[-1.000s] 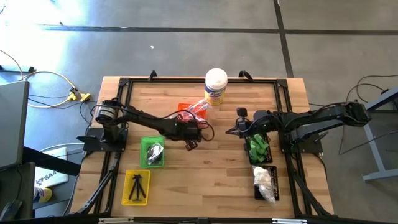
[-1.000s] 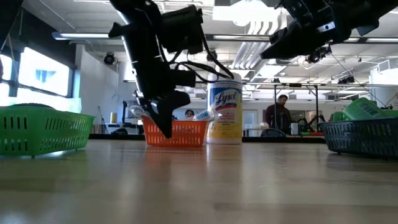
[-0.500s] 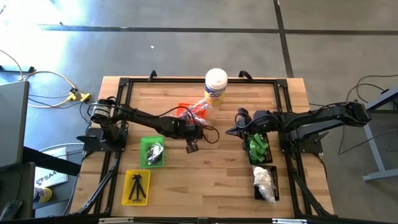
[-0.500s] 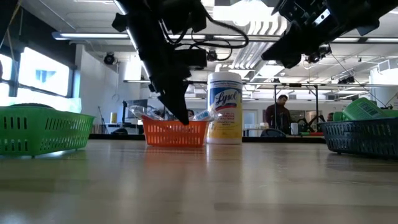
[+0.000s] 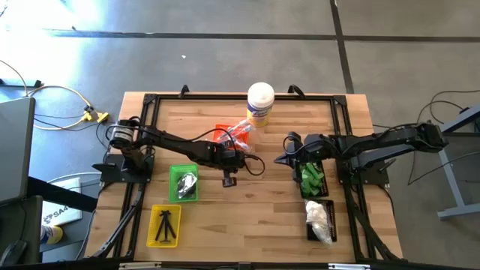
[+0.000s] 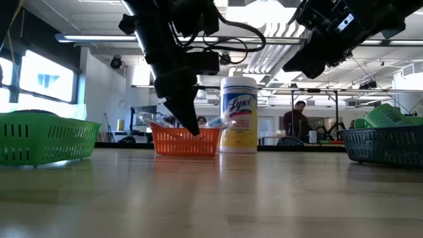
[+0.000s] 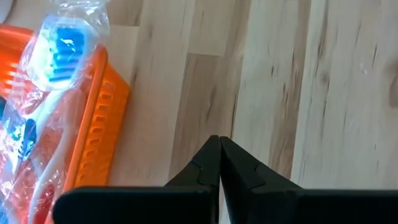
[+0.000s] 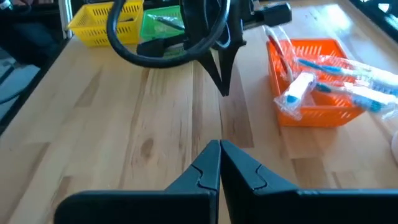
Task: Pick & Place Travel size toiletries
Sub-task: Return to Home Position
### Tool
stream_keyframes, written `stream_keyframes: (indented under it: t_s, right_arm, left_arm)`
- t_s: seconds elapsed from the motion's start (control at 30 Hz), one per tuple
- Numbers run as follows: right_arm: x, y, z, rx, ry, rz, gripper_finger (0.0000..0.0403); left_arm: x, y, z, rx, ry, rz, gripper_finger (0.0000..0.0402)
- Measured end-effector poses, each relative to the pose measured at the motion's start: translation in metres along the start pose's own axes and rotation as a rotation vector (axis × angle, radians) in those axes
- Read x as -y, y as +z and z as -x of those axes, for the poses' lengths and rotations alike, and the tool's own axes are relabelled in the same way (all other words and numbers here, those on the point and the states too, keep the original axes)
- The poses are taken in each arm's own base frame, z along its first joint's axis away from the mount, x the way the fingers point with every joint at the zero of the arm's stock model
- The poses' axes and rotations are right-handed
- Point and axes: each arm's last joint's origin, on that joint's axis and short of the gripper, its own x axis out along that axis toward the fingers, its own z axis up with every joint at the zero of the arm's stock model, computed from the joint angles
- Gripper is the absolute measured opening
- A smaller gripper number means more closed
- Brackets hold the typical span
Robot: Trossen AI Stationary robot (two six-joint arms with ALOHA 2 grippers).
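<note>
Clear-wrapped toothbrushes (image 7: pixel 61 53) lie in an orange tray (image 5: pixel 225 133) and stick out over its rim. My left gripper (image 7: pixel 219 140) is shut and empty; it points down over bare wood right beside that tray (image 8: pixel 314 102), above the tabletop in the low view (image 6: pixel 195 129). My right gripper (image 8: pixel 219 144) is also shut and empty. It hovers high over the table (image 5: pixel 278 159), next to a black tray of green bottles (image 5: pixel 309 177). White fluffy bits in clear bags (image 5: pixel 319 216) fill another black tray nearer the front.
A white canister with a yellow label (image 5: pixel 260 101) stands at the far edge behind the orange tray. A green tray (image 5: pixel 184 182) with a small bag and a yellow tray (image 5: pixel 164 225) with black pieces sit at the front left. Bare wood lies between the two grippers.
My left gripper has risen a little beside the orange tray and rolled about its own pointing line, staying shut. My right gripper has rolled in place, also shut. Nothing on the table has moved.
</note>
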Motion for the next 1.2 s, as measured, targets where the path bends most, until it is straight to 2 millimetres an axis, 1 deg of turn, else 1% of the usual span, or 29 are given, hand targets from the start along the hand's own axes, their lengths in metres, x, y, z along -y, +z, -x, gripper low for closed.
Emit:
stream_keyframes:
  t_s: [0.07, 0.27, 0.53, 0.7, 0.93, 1.07, 1.2]
  right_arm:
    - [0.0001, -0.0006, 0.0, -0.006, 0.0, 0.0, 0.0003]
    - [0.0015, -0.0012, 0.0, -0.012, -0.036, 0.074, 0.0003]
    - [0.0013, -0.0005, 0.0, -0.005, -0.031, 0.077, 0.0003]
    - [0.0011, -0.0005, 0.0, -0.004, -0.027, 0.027, 0.0003]
    - [0.0012, -0.0005, 0.0, -0.003, -0.027, 0.018, 0.0003]
    - [0.001, 0.0006, 0.0, 0.01, -0.026, -0.045, 0.0003]
    - [0.0017, 0.0009, 0.0, 0.013, -0.029, -0.05, 0.0003]
  left_arm:
    - [0.0, 0.0001, 0.0, 0.001, 0.0, -0.006, 0.0001]
    - [0.0002, 0.0008, -0.0006, 0.008, 0.001, -0.051, 0.0001]
    - [0.0004, 0.0024, -0.0006, 0.024, 0.0, -0.048, 0.0001]
    - [0.0006, 0.0039, -0.0006, 0.04, -0.002, -0.044, 0.0001]
    - [0.0015, 0.0008, -0.0005, 0.007, -0.027, -0.044, 0.0001]
    - [0.0016, -0.0022, -0.0008, -0.026, -0.05, -0.049, 0.0001]
    - [0.0013, -0.0019, -0.0008, -0.023, -0.045, -0.048, 0.0001]
